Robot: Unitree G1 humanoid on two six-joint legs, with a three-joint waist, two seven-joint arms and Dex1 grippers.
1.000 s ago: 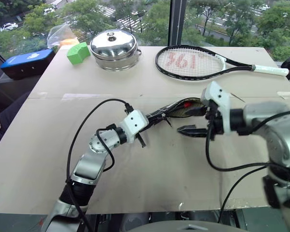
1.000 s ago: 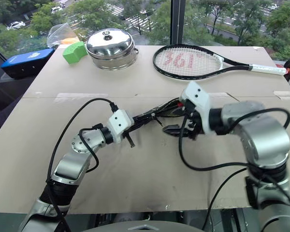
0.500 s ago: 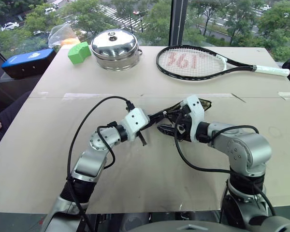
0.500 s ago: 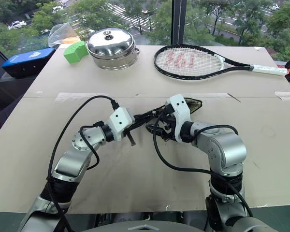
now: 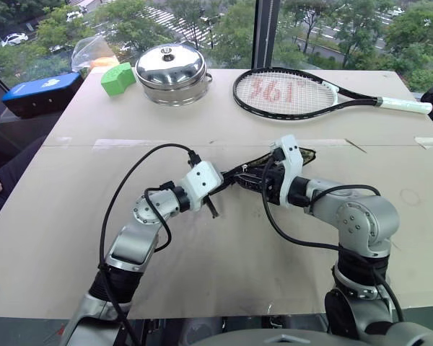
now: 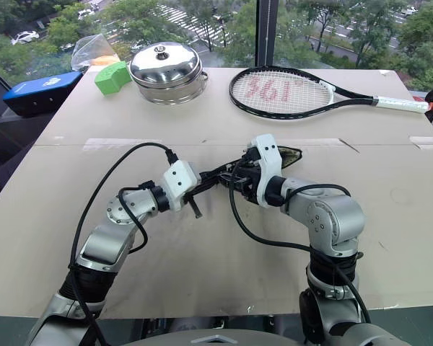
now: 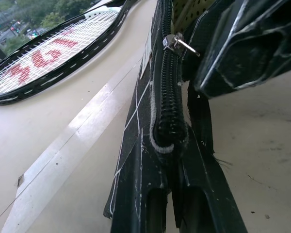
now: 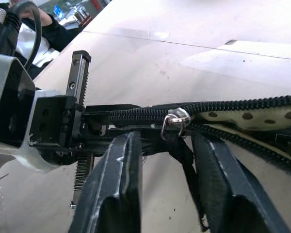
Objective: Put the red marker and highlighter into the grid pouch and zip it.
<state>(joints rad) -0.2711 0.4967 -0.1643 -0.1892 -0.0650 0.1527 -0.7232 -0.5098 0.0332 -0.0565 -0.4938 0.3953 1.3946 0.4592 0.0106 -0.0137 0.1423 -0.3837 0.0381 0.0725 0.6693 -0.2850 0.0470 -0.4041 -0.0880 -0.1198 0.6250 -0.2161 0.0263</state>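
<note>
grid pouch [image 7: 136, 145] pinched between jaws

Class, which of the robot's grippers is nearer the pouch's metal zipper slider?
Right. The right gripper has its open fingers either side of the zipper slider; the left gripper clamps the grid pouch end, farther along the zip.

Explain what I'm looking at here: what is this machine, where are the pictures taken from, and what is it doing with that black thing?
This is a two-armed robot. Two pictures come from cameras in its head, looking down over a table; the other two come from cameras on its wrists. The left gripper is shut on one end of a black grid pouch, holding it off the table. The right gripper has its two fingers apart on either side of the pouch's silver zipper slider, not yet pinching it. Farther back lie a tennis racket, a steel lidded pot and a green block.
</note>
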